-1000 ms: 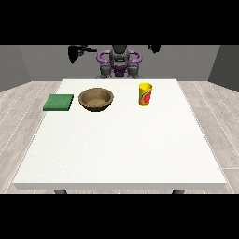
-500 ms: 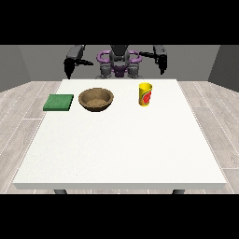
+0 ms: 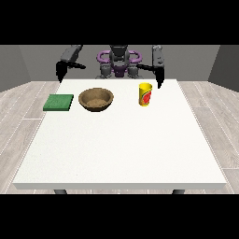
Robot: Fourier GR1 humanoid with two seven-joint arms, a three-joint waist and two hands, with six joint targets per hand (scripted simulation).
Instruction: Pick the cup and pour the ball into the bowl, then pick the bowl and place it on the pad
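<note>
Both hands have dropped since the earlier frames, coming down from beside the shoulders toward the table's far edge. At the view's left, one hand [image 3: 59,71] hangs beyond the far corner, well apart from the pad [image 3: 59,102]; whether its fingers are curled I cannot tell. Next comes the bowl [image 3: 96,99], sturdy-looking, probably best taken at its rim. Further right, the cup [image 3: 145,94] stands upright, likely light and rigid; grasp its side wall. Just behind it, the other hand [image 3: 159,76] points downward, holding nothing, finger state unclear.
</note>
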